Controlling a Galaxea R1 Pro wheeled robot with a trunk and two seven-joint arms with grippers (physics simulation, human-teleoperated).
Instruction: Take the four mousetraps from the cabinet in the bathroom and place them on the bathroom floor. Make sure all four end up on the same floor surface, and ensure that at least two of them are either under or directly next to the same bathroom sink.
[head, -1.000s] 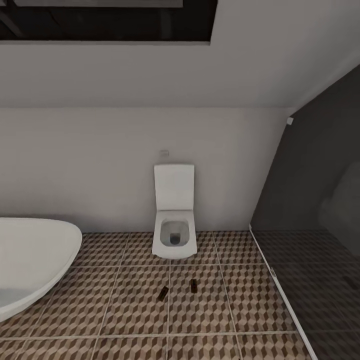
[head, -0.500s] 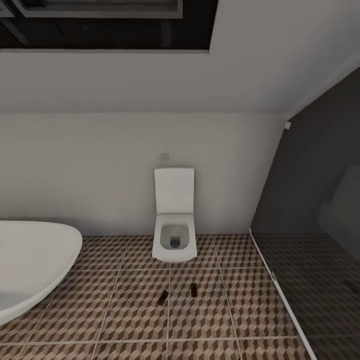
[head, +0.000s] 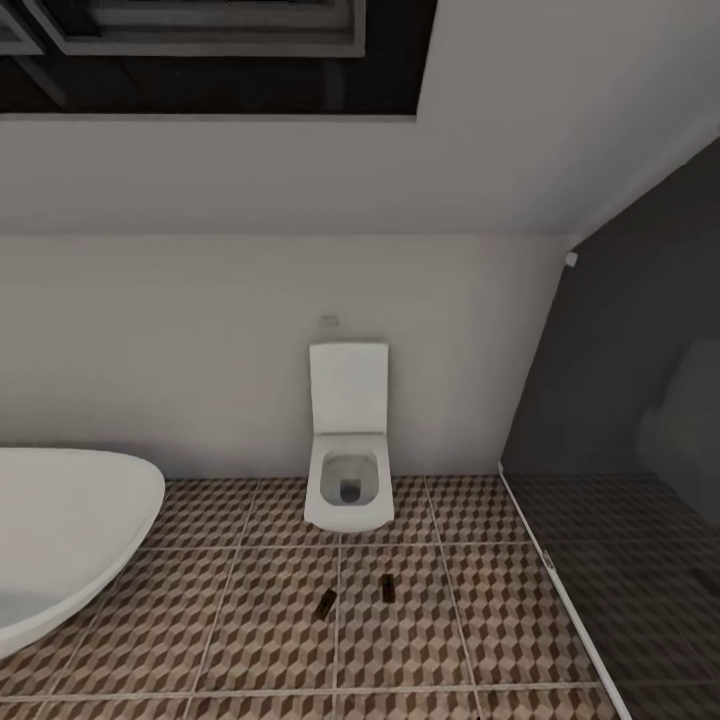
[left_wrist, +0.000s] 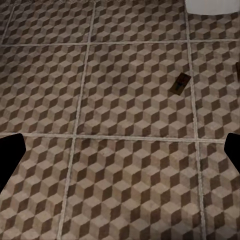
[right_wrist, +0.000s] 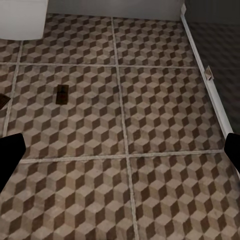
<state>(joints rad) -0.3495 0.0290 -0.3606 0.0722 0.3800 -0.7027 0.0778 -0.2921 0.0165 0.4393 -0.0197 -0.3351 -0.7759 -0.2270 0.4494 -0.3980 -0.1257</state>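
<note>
Black fingertips were all I had of the left gripper (left_wrist: 120, 150): one dark tip at each side edge of its wrist view, set wide apart with nothing between them but tile. The right gripper (right_wrist: 120, 152) read the same way in its own camera, two black tips (right_wrist: 10, 150) far apart and empty.

Beneath both hung the bathroom floor (left_wrist: 120, 175), brown, beige and white cubes with pale grout lines. On the left wrist feed I could pick out one mousetrap (left_wrist: 179, 83) lying flat and angled on a tile, well beyond the tips, and a sliver of a second mousetrap (left_wrist: 238, 69) cut by the frame edge. The right wrist feed gave me a trap (right_wrist: 62, 93) lying flat on the tile, with another dark corner (right_wrist: 3, 101) at the frame edge that I took for its neighbour.

From the head camera, the two mousetraps sat near each other on the floor (head: 250, 620), the left one (head: 325, 603) slanted, the right one (head: 387, 587) nearly straight, on either side of a grout line. Both lay just in front of a white toilet (head: 349, 490) with its lid raised against the pale wall (head: 180, 350). A white oval bathtub (head: 60, 530) curved in at the left. To the right, a dark glass shower screen (head: 620, 400) stood behind a pale floor strip (head: 555, 580). I could not make out their wire parts at that range.
</note>
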